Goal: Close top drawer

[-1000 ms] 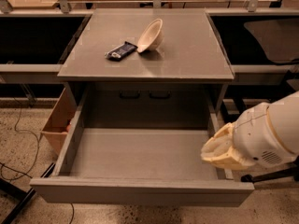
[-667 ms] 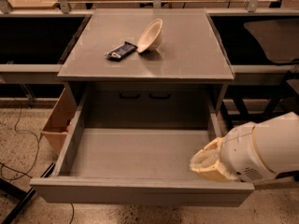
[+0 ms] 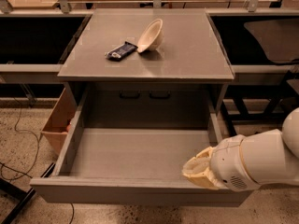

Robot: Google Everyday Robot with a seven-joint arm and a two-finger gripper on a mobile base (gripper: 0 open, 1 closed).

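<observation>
The top drawer, wide, deep and matte grey, is seen pulled far out toward 6 o'clock. The gripper is found at its front rim, at 5 o'clock.

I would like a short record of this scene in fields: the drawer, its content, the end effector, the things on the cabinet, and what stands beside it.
top drawer: open, pulled far out toward the camera
drawer content: nothing visible inside
end effector: low on the right, at the drawer's front right corner, over the front panel; contact not clear
cabinet top: white bowl tipped on its side; dark packet close at its left
floor, left of drawer: cardboard box, partly hidden
task state: drawer not yet closed
</observation>
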